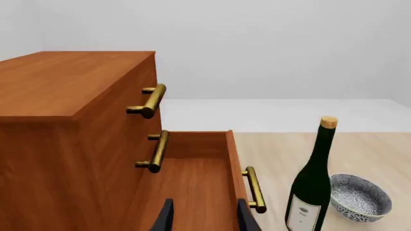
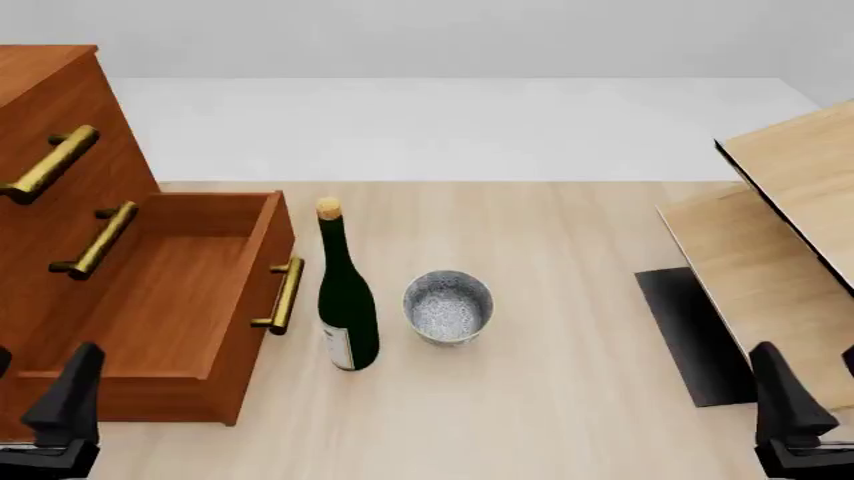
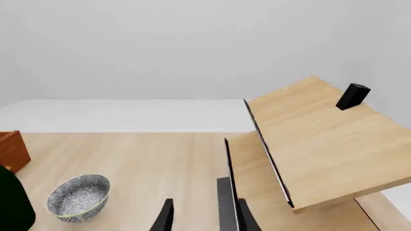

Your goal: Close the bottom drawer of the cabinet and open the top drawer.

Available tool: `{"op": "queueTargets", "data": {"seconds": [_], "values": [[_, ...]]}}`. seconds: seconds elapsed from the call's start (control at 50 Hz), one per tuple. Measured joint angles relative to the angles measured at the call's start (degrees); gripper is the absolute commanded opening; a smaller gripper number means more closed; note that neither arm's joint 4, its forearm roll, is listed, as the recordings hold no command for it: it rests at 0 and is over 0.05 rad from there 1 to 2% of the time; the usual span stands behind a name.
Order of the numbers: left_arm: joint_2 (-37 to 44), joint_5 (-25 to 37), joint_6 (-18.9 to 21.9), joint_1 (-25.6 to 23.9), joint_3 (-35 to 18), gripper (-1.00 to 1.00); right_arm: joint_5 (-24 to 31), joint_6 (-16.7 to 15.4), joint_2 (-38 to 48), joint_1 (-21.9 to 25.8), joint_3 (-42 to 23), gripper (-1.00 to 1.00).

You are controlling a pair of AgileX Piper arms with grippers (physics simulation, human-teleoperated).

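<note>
In the left wrist view, the cabinet [image 1: 70, 96] is a reddish-brown wooden chest with a flat top and a plain side panel. Its top drawer [image 1: 138, 84] sits flush, with a brass bar handle [image 1: 150, 101]; the middle drawer's handle [image 1: 156, 151] lies below it. The bottom drawer [image 1: 199, 178] is pulled far out, a deep open box with bare wood inside and its own brass bar [image 1: 255, 189] on the front. The left gripper [image 1: 202, 219] hangs over that open box, its dark fingers narrowly parted around nothing. Beside the drawer front stand a dark green wine bottle [image 1: 311, 183] with a cork and pale label, and a blue-patterned bowl [image 1: 359, 197], on a pale wood table [image 1: 378, 154] before a white wall.

In the front view, the cabinet [image 2: 54, 110] stands at the table's left edge, the bottom drawer [image 2: 160, 300] projecting rightward. The wine bottle [image 2: 344, 300] stands just beside its handle, the bowl [image 2: 449, 307] next over. Pale light-wood furniture [image 2: 787, 230] with a black base occupies the right. The left gripper [image 2: 34, 410] and right gripper [image 2: 814, 410] sit low at the corners.

In the right wrist view, the right gripper [image 3: 202, 219] shows slightly parted, empty fingers near the tilted light-wood panels [image 3: 321, 139]; the bowl [image 3: 78, 196] rests apart on the table.
</note>
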Motion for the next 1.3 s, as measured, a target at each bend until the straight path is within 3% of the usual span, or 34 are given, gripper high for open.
{"op": "queueTargets", "data": {"seconds": [0.58,0.88,1.3], "values": [[2.9,-2.0,1.6,-1.4,-0.5,1.00,-0.4,-0.2,0.3,-0.1,0.1,1.00],[11.9,-5.3,1.1,-4.8,-6.4,1.00,-0.4,-0.1,0.3,0.0,0.1,1.00],[26.7,-3.6,-9.5,-12.6,-16.8,1.00,-0.6,0.2,0.5,-0.1,0.0,1.00]]}}
